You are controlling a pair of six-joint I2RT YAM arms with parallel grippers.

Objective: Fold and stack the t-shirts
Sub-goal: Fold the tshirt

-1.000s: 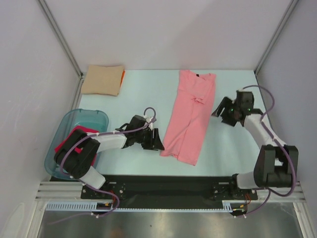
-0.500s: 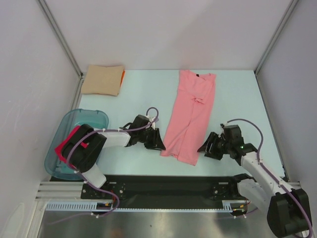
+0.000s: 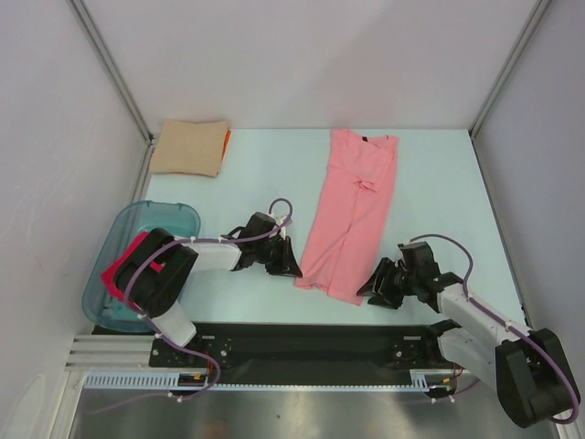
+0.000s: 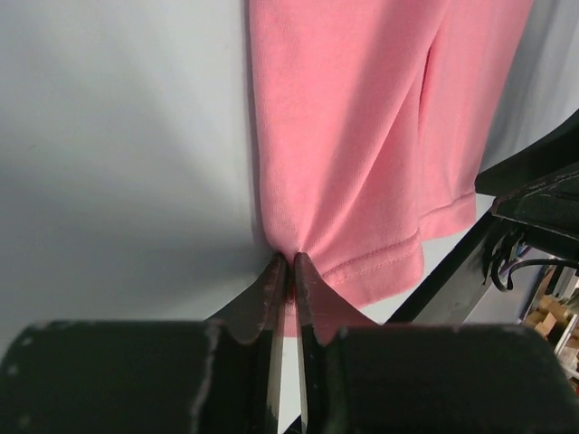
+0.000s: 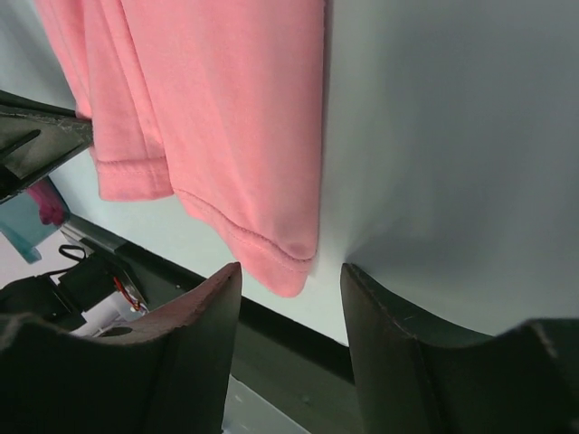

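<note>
Two grippers at near hem of salmon-pink t-shirt (image 3: pixel 352 215), flat lengthwise on table (image 3: pixel 439 183): left gripper (image 4: pixel 289 262) clamped on left hem corner; right gripper (image 5: pixel 289 268) fingers apart, right hem corner between them.

- Salmon-pink t-shirt (image 3: pixel 352 215): folded lengthwise into a long flat strip, with a small dark label at the far collar. The left gripper (image 3: pixel 292 269) pinches its near-left hem corner. The near-right corner lies just ahead of the spread right gripper (image 3: pixel 367 293).
- Tan t-shirt (image 3: pixel 189 147): folded flat, well beyond the left gripper, with an orange t-shirt (image 3: pixel 227 139) edging out beside it.
- Crimson-pink t-shirt (image 3: pixel 117 273): bunched, left of the left gripper, largely hidden.
</note>
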